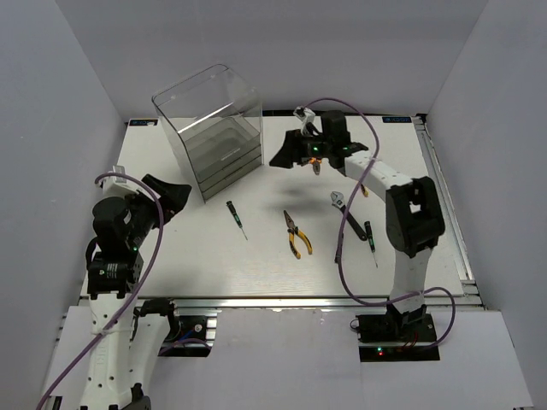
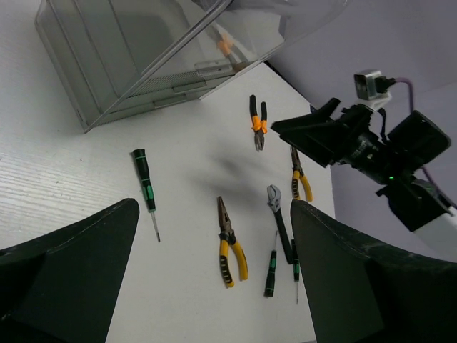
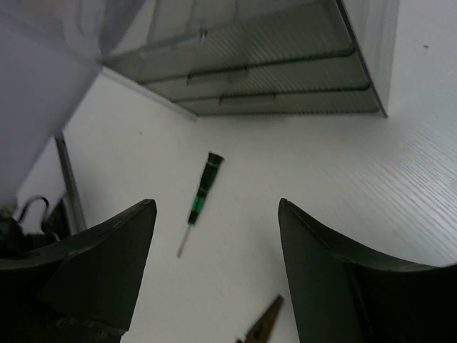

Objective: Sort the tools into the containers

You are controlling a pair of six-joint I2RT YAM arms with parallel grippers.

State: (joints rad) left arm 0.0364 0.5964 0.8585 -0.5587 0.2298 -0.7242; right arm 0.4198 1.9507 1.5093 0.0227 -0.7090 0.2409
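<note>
Status: early pick phase by my read. Every tool I can count lies on the desk [image 1: 162, 256], none gripped.

- Right pincer [image 3: 216, 206] hangs above the desk in front of the cabinet [image 1: 214, 107]. Fingers are well apart with nothing between them.
- Left pincer [image 2: 214, 207] sits at the left side by the cabinet's near corner, wide open and empty.
- Orange-banded pliers [image 2: 257, 127] lie just beside the right pincer's tips.
- Yellow-handled pliers [image 1: 296, 232] lie mid-desk.
- Third pliers [image 2: 300, 179] and the adjustable wrench [image 2: 278, 218] lie by the right arm, with a pair of screwdrivers [image 2: 271, 268] next to the wrench.
- Lone screwdriver [image 1: 236, 219] lies near the cabinet front.
- All three drawers [image 3: 285, 78] look pushed in.
- There's an orange glint [image 2: 225, 46] through the curved top. I can't tell whether it's a tool or a reflection.

Next, as I judge it: bring the right arm down over the orange-banded pliers, turn the wrist so the fingers straddle the handles crosswise, and close. A drawer also has to come out before anything goes in. The left arm is free, so I'd give it the pull.
</note>
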